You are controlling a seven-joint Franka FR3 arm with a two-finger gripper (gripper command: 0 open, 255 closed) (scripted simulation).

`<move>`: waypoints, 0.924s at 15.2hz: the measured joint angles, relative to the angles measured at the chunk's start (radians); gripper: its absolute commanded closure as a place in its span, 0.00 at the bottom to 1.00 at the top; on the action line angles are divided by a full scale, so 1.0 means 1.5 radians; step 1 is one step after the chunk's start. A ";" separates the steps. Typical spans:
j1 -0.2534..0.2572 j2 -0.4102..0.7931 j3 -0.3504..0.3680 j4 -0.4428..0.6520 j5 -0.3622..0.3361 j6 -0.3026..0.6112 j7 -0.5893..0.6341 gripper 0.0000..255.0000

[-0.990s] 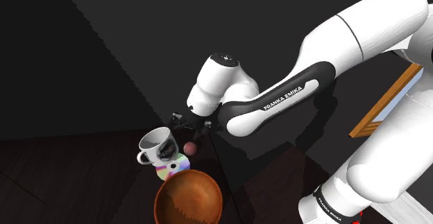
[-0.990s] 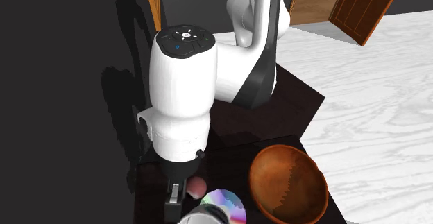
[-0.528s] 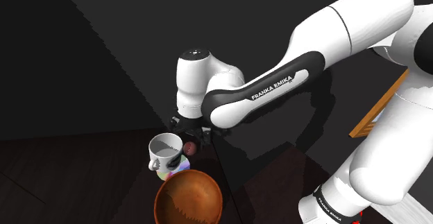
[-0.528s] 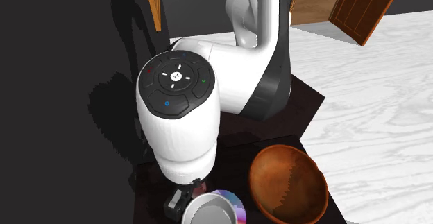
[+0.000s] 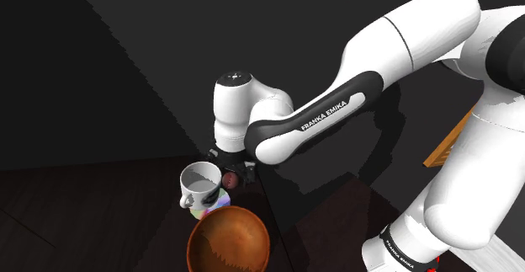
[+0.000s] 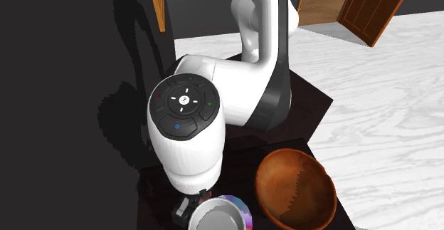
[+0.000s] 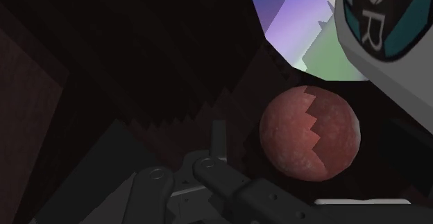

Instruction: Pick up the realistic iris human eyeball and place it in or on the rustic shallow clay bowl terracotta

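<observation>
While your pincer (image 5: 233, 174), openness I cannot tell, is hanging over the mottled reddish ball (image 7: 310, 134), you are risking bumping the white printed mug (image 5: 200, 184) at its nine o'clock.

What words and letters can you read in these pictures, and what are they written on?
"FRANKA EMIKA": on the dark stripe of the white arm, in the shoulder view.
"R": a big letter on the mug, in the wrist view; the marks above it are cut off and cannot be read.
Small print low on the arm, shoulder view: too small to read.
Round button pad on the arm: little coloured signs, no words.
</observation>
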 measured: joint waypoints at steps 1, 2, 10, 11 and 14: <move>0.000 0.000 0.000 0.000 0.000 0.000 0.000 0.00; 0.000 0.000 0.000 0.000 0.000 0.000 0.000 0.00; 0.001 0.001 0.000 0.000 -0.001 0.001 0.001 1.00; 0.001 0.001 0.000 0.000 -0.001 0.001 0.001 1.00; 0.001 0.001 0.000 0.000 -0.001 0.001 0.001 1.00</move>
